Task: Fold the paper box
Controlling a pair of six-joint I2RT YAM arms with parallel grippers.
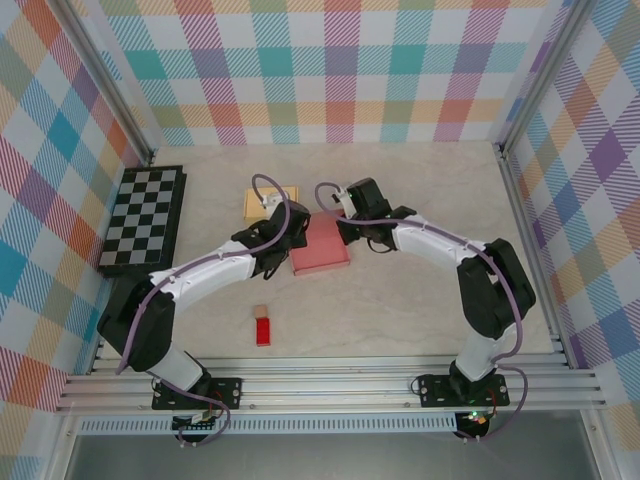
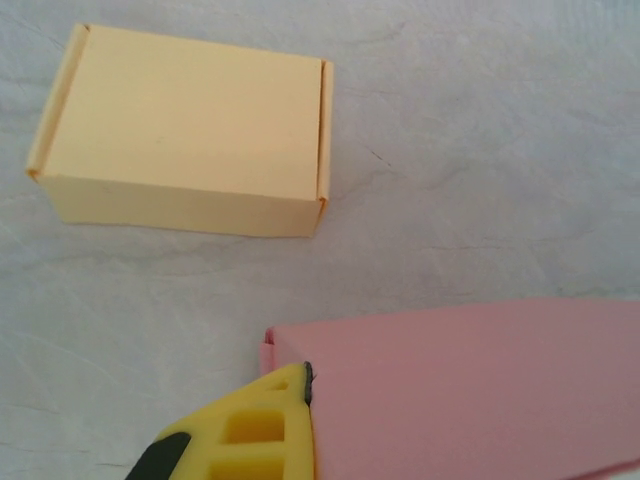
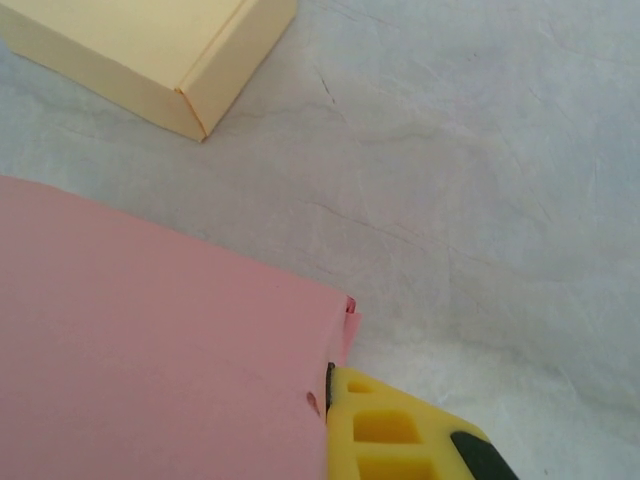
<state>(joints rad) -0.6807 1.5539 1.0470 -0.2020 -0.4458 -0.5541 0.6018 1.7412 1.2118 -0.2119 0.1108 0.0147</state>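
From above, the pink paper box (image 1: 322, 250) is held in the air near the middle of the bench (image 1: 430, 190), with both arms reaching in to it from either side. The left tool (image 1: 285, 238) sits at the box's left edge and the right tool (image 1: 345, 225) at its far right corner. A yellow box (image 1: 258, 205) rests just behind the left tool, a checkerboard (image 1: 145, 220) lies well off to the left, and a red block (image 1: 263, 332) with a tan cube (image 1: 260, 312) touching its far end sits nearer the arm bases. In the left wrist view, the left tool (image 2: 300, 385) is drawn narrow. One yellow finger (image 2: 270, 430) presses against the corner edge of the pink paper box (image 2: 470, 390), and the paper covers the place where the other finger would be. The yellow box (image 2: 185, 120) stands apart on the bench (image 2: 480, 150) beyond. In the right wrist view, the right tool (image 3: 335, 385) is likewise closed down thin on the pink paper box (image 3: 150, 340). Its one visible finger (image 3: 390, 430) is tight against the box's corner by a small tucked flap. A corner of the yellow box (image 3: 150, 40) shows across a strip of bare bench (image 3: 480, 200).
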